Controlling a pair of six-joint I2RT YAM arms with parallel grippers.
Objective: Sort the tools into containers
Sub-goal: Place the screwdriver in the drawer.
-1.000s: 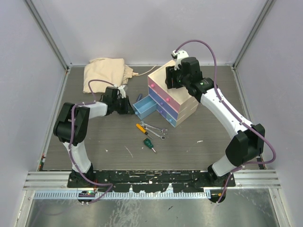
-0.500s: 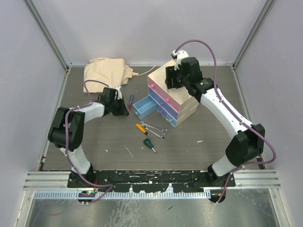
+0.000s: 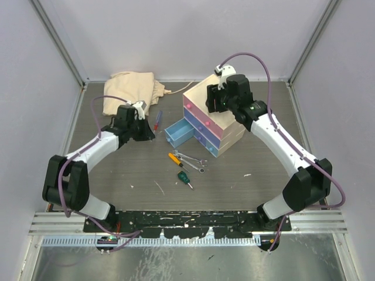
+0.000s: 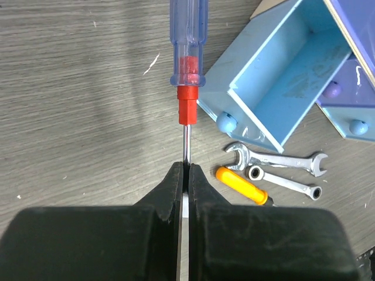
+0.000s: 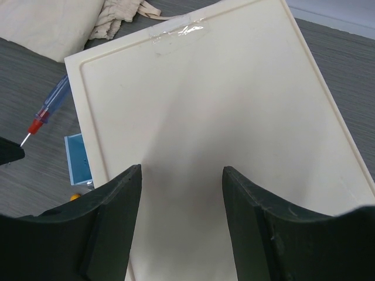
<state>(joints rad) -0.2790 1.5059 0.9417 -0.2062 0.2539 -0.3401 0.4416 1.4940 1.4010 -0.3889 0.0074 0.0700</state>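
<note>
top external, left gripper point(image 3: 149, 133) low, fwd, pinching screwdriver point(image 3: 157, 119) shaft

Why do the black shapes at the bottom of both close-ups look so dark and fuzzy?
Left wrist view: the left gripper sits too near the lens, soft-edged, while the blue screwdriver is sharp. Right wrist view: the right gripper likewise, shadowed; tape on the chest glints.

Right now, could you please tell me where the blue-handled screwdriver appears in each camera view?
Top external: blue-handled screwdriver left of centre, just left of the open light-blue drawer.
Left wrist: top centre, shaft pinched in the left tool; drawer at right.
Right wrist: left edge, drawer corner below.
Shared landmark: the light-blue drawer.
</note>
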